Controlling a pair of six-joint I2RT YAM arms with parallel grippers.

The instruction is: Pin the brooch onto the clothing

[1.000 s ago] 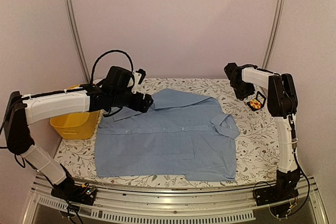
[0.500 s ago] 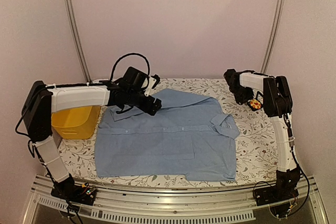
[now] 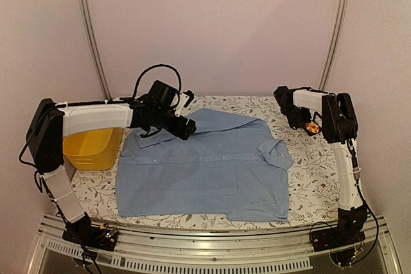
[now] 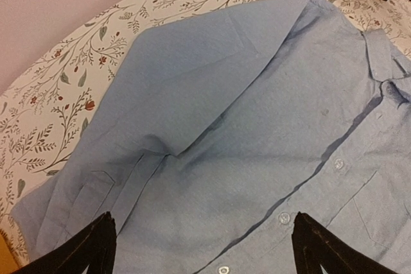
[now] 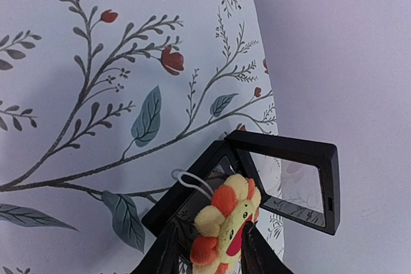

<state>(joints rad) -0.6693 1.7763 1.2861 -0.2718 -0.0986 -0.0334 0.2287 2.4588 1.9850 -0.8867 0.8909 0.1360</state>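
– On the floral surface (image 3: 314,171), what, biggest first?
– Blue shirt (image 3: 205,171), spread flat over most of the middle, button row running left to right.
– And beside it?
– Yellow basket (image 3: 93,149) at the left edge, just beside the shirt, partly hidden behind the left arm in the top view.
– And the left claw (image 3: 185,129)?
– Released, spread wide, poised over the shirt's far left part. In the wrist view, sleeve, buttons and folds of blue cloth between the two fingertips (image 4: 96,248). Touching the cloth or not: not touching.
– And the right claw (image 3: 300,119)?
– Far right corner, well apart from the shirt, pointing down at the surface near the wall. Clenched on the brooch (image 5: 221,226), one dark finger on each side of it.
– More on the brooch?
– Small, with yellow and orange petals and a thin white loop sticking out on one side. Inside a little black box (image 5: 282,147) in the wrist view, the box propped open on the leaf print by the wall. Touching the box or not: unclear. From above, only an orange-yellow speck just right of the claw.
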